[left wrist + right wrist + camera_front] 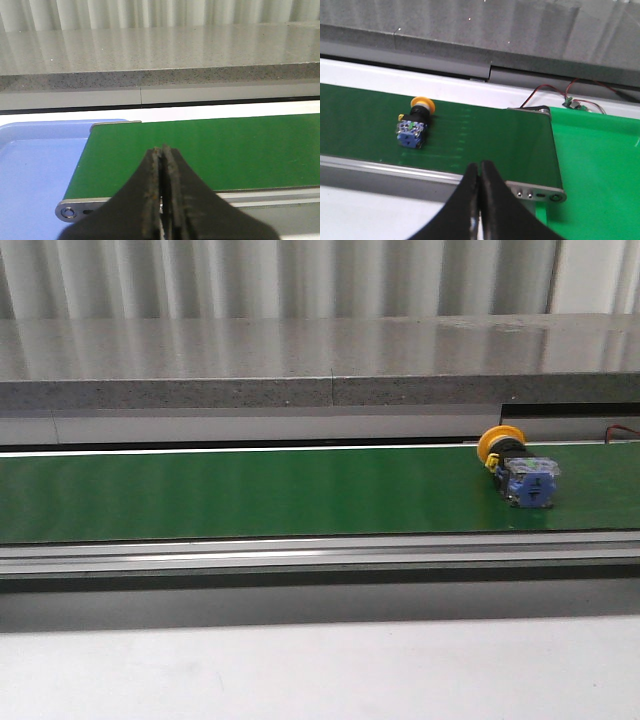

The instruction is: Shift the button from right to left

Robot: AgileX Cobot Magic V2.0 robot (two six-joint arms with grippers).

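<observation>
The button (519, 472) lay on its side at the belt's (250, 490) 3 o'clock end, untouched; the whole transfer leftward remained. Left gripper (162, 200) was closed and right gripper (479, 200) half open, both empty. Markings on the base were apparently present but illegible.

Probably a factory-style lab: a green conveyor belt (250, 490) on metal rails, exposed wiring (547, 92), a blue tray (35, 170).

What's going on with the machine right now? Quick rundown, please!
Both end effectors empty: left shut, right half open. Button lying on its side on green belt, right end, untouched. Nothing blocking the belt.
</observation>
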